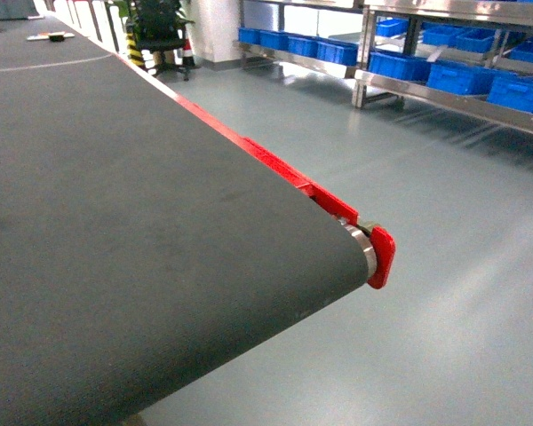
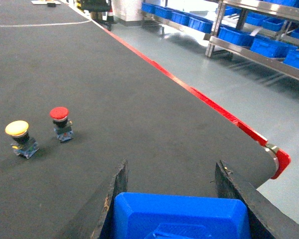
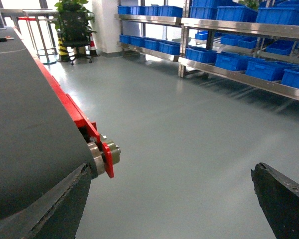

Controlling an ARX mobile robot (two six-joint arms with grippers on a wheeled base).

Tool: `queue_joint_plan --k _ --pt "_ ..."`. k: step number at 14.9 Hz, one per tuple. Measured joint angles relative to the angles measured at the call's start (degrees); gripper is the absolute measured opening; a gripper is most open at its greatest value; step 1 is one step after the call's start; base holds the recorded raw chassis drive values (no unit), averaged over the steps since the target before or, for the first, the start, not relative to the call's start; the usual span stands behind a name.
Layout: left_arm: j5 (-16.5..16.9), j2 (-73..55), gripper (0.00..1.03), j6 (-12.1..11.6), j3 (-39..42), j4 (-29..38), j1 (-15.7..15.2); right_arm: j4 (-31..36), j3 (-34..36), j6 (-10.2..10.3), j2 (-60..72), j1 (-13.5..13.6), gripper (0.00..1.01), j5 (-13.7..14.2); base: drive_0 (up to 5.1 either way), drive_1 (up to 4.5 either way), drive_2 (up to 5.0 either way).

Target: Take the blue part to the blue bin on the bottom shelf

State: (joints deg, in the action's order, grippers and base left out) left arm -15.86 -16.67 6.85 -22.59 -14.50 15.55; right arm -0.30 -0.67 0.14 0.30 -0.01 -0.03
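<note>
The blue part (image 2: 182,216) fills the bottom of the left wrist view, and my left gripper (image 2: 172,167) is shut on it, one dark finger against each side, just above the dark conveyor belt (image 2: 114,89). My right gripper (image 3: 170,172) is open and holds nothing; it hangs over the grey floor beside the belt's end roller (image 3: 97,157). Several blue crates (image 1: 462,78) stand on the bottom shelf (image 1: 444,99) of the steel rack far across the floor; I cannot tell which one is the blue bin. Neither gripper shows in the head view.
A yellow-capped push button (image 2: 19,137) and a red-capped one (image 2: 61,122) stand on the belt to the left. The red frame edge (image 1: 275,164) runs to the belt's end cap (image 1: 382,257). Wide grey floor (image 3: 189,124) lies between belt and rack. An office chair (image 1: 155,40) stands far back.
</note>
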Motion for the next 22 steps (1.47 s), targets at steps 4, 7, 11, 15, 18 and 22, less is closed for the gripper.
queue_joint_plan --k 4,7,11,15,18,22 --pt "0.0 0.0 0.43 0.0 0.0 0.02 0.0 0.0 0.0 0.0 0.0 0.0 0.98 0.02 -1.6 -1.61 -1.6" --pt "0.0 0.0 0.43 0.0 0.0 0.02 0.0 0.0 0.0 0.0 0.0 0.0 0.98 0.02 -1.6 -1.59 -1.6" --pt "-0.02 0.0 0.43 0.0 0.0 0.02 0.0 0.0 0.0 0.0 0.0 0.0 0.98 0.0 -1.6 -1.56 -1.6" --pt "-0.02 0.0 0.43 0.0 0.0 0.02 0.0 0.0 0.0 0.0 0.0 0.0 0.98 0.02 -1.6 -1.63 -1.6" --pt "-0.02 0.0 0.43 0.0 0.0 0.04 0.0 0.02 0.0 0.0 0.0 0.0 0.98 0.0 -1.6 -1.58 -1.6" --pt "0.0 0.0 0.43 0.0 0.0 0.02 0.0 0.0 0.0 0.0 0.0 0.0 0.98 0.02 -1.6 -1.56 -1.6"
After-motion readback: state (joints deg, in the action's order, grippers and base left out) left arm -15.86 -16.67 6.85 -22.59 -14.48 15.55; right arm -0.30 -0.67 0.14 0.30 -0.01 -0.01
